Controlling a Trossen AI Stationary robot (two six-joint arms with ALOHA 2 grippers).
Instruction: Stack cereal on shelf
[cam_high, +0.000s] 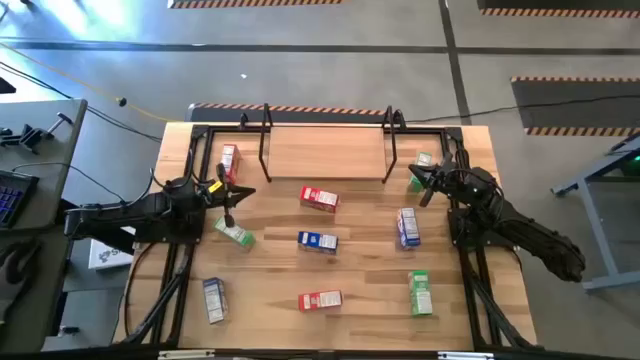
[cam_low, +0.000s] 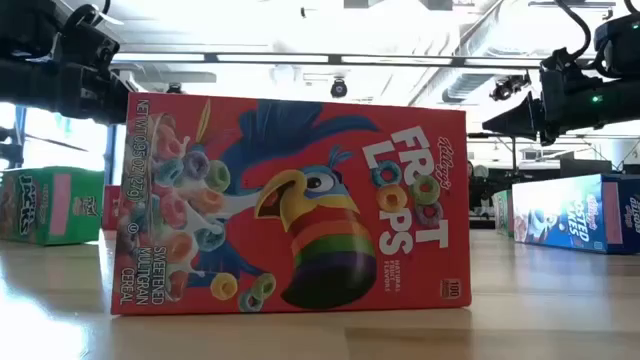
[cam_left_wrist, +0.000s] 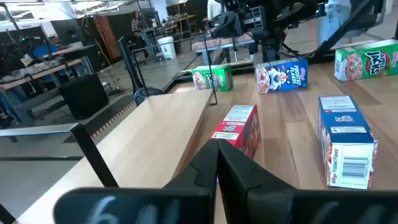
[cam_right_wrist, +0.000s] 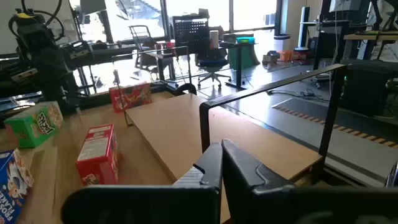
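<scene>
Nowhere on the shelf (cam_high: 325, 152) any cereal (cam_high: 319, 198) — both arms' fingers (cam_left_wrist: 239, 171) together, empty.

We see nine cereal boxes (cam_high: 319, 198) scattered on the bench (cam_high: 365, 270); shelf (cam_high: 325, 153) bare; both arms flank it.

Shelf (cam_high: 325, 152): light-wood board, black hoop frames at both ends, set at table's far edge, bare. Nine cereal boxes (cam_high: 319, 198) (red, blue, green) were scattered on tabletop around and before it, none stacked.
</scene>
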